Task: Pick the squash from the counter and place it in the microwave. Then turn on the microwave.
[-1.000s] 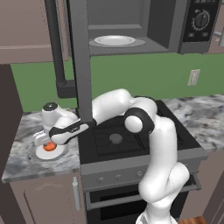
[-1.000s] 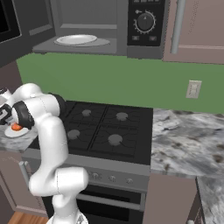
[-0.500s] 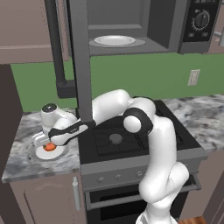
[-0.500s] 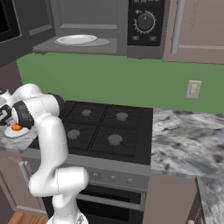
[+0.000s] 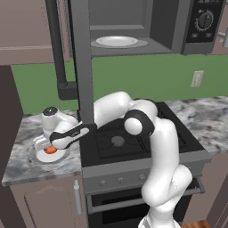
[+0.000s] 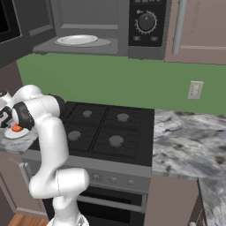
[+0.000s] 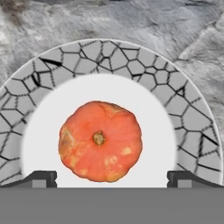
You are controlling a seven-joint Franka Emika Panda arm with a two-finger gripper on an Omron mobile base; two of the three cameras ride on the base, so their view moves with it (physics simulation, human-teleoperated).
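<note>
In the left base view, the white arm reaches far to the side, over the grey stone bench [image 5: 26, 167]. The hand [image 5: 50, 144] hangs low, right over a round plate [image 5: 41, 156]. The squash [image 5: 50, 150] is a small orange lump on that plate, just under the hand. From here I cannot tell how the fingers stand. High above the hand, the microwave [image 5: 133, 26] has its door [image 5: 82, 67] swung open. A white dish [image 5: 116, 41] lies inside it. Next to the hand is the black stove [image 5: 133, 138].

In the right base view, the arm's elbow covers most of the hand [image 6: 6, 118]. A bit of the squash [image 6: 16, 128] peeks out beside it, on the plate [image 6: 13, 133]. This side shows the microwave's black panel with its round dial [image 6: 147, 21], far up and away from the hand. It also shows more bench [image 6: 190, 145] past the stove [image 6: 106, 132].

The hand view looks straight down. The squash [image 7: 100, 141] sits in the white middle of the plate [image 7: 131, 61], with its little stem on top. The plate's rim has a cracked pattern that the other views are too small to show. The two dark fingertips [image 7: 38, 178] stand wide apart, one on each side of the squash. They do not touch it. The marbled bench [image 7: 131, 22] lies beyond the plate.
</note>
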